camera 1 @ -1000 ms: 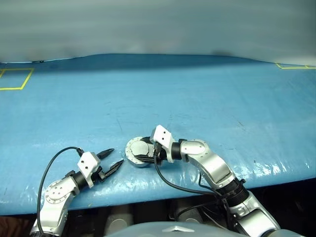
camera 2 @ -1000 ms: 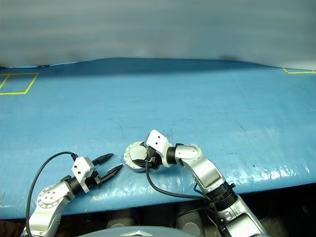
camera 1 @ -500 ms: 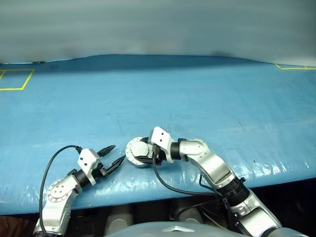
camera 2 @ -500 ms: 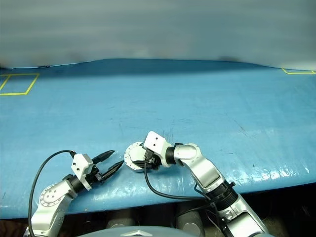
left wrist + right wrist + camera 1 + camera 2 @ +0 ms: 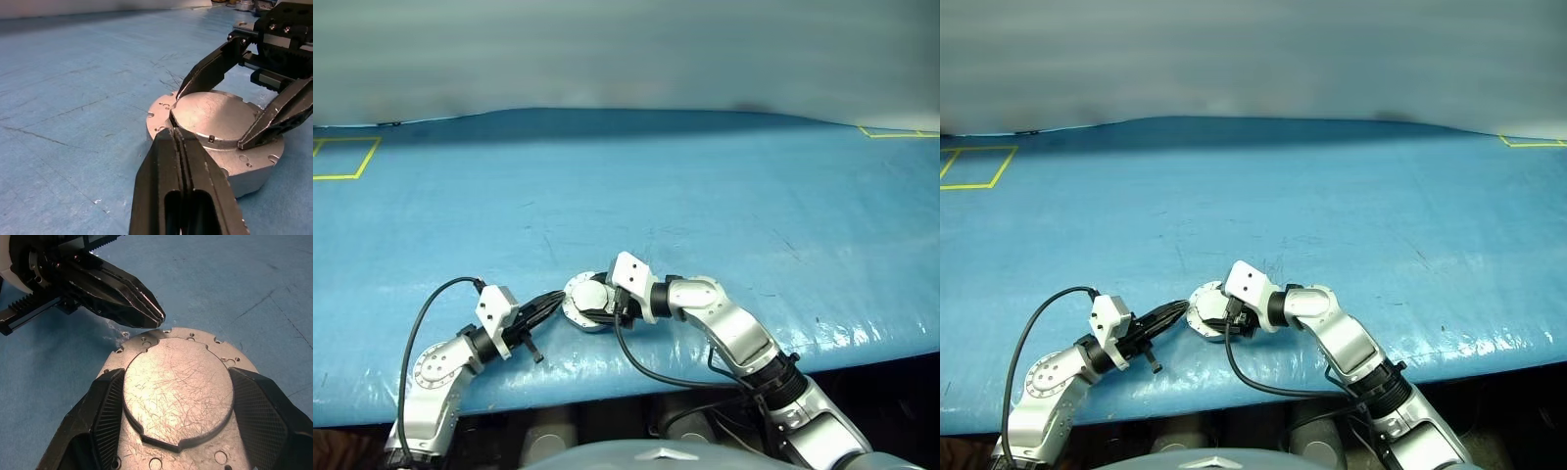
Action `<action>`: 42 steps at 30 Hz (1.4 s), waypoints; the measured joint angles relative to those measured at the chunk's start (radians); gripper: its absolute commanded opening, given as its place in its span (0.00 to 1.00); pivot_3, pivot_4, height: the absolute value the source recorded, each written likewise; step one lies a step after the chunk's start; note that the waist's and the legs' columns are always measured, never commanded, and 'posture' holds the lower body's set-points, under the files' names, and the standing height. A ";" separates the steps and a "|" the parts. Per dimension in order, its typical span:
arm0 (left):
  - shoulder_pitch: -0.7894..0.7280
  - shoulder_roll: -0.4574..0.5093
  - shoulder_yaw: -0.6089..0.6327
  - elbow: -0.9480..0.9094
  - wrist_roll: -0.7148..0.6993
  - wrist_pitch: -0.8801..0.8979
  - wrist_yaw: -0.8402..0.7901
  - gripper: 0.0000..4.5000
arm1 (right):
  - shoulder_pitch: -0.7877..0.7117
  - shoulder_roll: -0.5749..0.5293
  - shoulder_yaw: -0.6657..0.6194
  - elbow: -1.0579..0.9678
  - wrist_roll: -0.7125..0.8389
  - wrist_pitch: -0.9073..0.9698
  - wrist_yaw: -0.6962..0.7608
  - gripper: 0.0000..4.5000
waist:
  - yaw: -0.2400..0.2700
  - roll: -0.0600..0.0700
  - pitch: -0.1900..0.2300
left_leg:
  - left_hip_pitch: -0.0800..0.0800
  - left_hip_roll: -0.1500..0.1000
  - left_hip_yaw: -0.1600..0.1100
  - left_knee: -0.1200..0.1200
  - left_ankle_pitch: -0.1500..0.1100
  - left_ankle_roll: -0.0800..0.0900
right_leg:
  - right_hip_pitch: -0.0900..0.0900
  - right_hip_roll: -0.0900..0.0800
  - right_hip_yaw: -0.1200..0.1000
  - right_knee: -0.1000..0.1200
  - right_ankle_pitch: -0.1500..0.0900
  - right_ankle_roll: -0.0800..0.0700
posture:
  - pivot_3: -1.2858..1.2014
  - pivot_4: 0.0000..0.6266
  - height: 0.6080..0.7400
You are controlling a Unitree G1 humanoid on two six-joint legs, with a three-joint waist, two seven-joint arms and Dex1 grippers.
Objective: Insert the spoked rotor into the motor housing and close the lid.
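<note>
The motor housing [image 5: 579, 315] is a short round silver cup near the table's front edge, with the lid [image 5: 176, 387] seated on top, grey face up. My right gripper [image 5: 182, 399] reaches in from the right, and its two fingers [image 5: 211, 68] press against opposite edges of the lid, shut on it. My left gripper [image 5: 175, 135] comes in low from the left, shut with nothing in it. Its tip sits at the housing's flange [image 5: 146, 340], just short of the lid's edge. The spoked rotor is hidden.
A blue cover [image 5: 705, 186] spreads over the whole table, with wide open surface beyond the housing. Yellow tape squares mark the far left corner [image 5: 342, 157] and far right corner [image 5: 896, 130]. The table's front edge [image 5: 607, 377] runs close behind both arms.
My left gripper has shut and moved right, up to the housing's rim. The right gripper and the housing have stayed where they were.
</note>
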 measured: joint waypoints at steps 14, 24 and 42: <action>-0.029 0.019 -0.021 0.015 0.115 -0.003 0.057 0.00 | 0.006 0.000 -0.003 -0.001 -0.003 0.000 -0.003 0.75 | 0.002 0.006 -0.006 | 0.001 0.000 0.000 0.000 0.000 0.000 | 0.001 -0.002 -0.001 -0.001 0.000 0.000 | 0.52 0.24 1.00; -0.031 0.016 -0.025 0.026 0.072 0.000 0.022 0.00 | 0.031 0.008 -0.056 -0.013 0.037 0.012 -0.013 1.00 | 0.004 0.006 -0.006 | -0.001 -0.002 0.000 -0.003 -0.001 0.000 | 0.000 -0.004 -0.003 -0.003 -0.001 0.000 | 0.52 0.24 1.00; -0.025 0.013 -0.032 0.042 0.061 -0.027 0.006 0.00 | 0.195 0.022 -0.539 -0.154 0.532 0.464 -0.128 1.00 | 0.006 0.007 -0.005 | -0.011 -0.002 -0.003 -0.002 -0.001 0.000 | -0.002 -0.005 -0.005 -0.005 0.000 0.000 | 0.52 0.24 1.00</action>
